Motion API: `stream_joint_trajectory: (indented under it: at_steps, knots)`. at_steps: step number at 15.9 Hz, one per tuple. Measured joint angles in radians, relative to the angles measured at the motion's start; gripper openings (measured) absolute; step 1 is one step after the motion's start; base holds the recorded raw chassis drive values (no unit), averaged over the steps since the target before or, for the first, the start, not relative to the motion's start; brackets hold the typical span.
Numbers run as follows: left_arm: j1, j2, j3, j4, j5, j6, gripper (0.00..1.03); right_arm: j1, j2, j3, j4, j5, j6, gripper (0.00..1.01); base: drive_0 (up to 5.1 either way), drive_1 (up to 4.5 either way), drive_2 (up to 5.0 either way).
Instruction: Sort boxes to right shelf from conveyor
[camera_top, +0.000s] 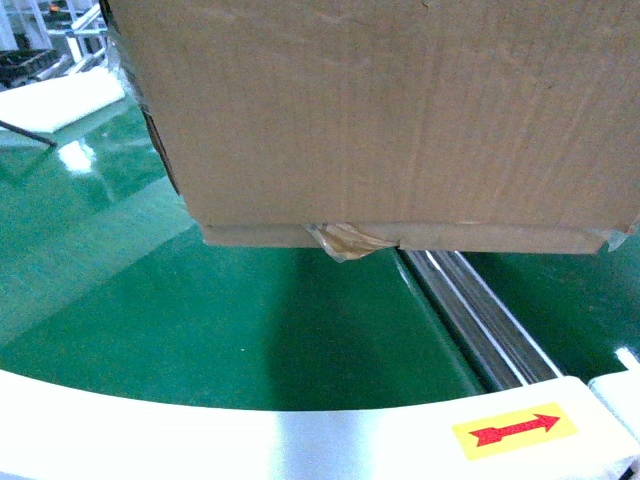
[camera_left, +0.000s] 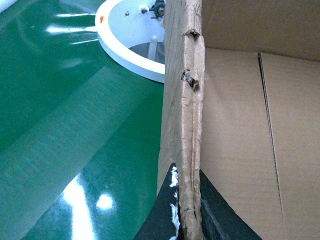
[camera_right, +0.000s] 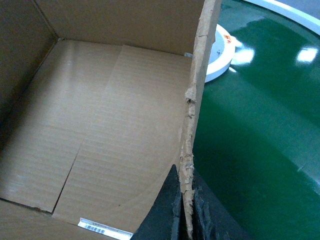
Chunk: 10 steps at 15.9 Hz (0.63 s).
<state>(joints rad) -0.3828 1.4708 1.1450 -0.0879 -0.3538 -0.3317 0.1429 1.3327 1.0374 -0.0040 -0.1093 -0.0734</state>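
A large brown cardboard box (camera_top: 390, 110) fills the upper part of the head view, lifted above the green conveyor (camera_top: 250, 330), with a wrinkled scrap of tape (camera_top: 345, 240) at its bottom edge. My left gripper (camera_left: 188, 210) is shut on the box's ragged left wall (camera_left: 190, 125), one black finger on each side. My right gripper (camera_right: 186, 210) is shut on the torn right wall (camera_right: 197, 90) in the same way. The box's bare inside floor (camera_right: 110, 125) shows a barcode label (camera_right: 102, 229). Neither gripper shows in the head view. The right shelf is out of view.
The conveyor's white rim (camera_top: 250, 440) curves along the bottom of the head view, with a yellow sticker and red arrow (camera_top: 515, 430). A metal roller joint (camera_top: 480, 320) crosses the belt at right. A white round hub (camera_left: 125, 40) sits on the belt beyond the box.
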Motion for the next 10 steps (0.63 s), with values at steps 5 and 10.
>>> stream_joint_trajectory:
  at_steps: [5, 10]
  knots:
    - [0.001, 0.0, 0.0, 0.0, -0.001, 0.0, 0.02, 0.001, 0.0, 0.0, 0.001, -0.001, 0.0, 0.02, -1.4, -1.45, -1.4]
    - [0.001, 0.0, 0.0, 0.0, -0.001, 0.0, 0.02, 0.001, 0.0, 0.0, 0.001, -0.001, 0.0, 0.02, -1.3, -1.31, -1.3]
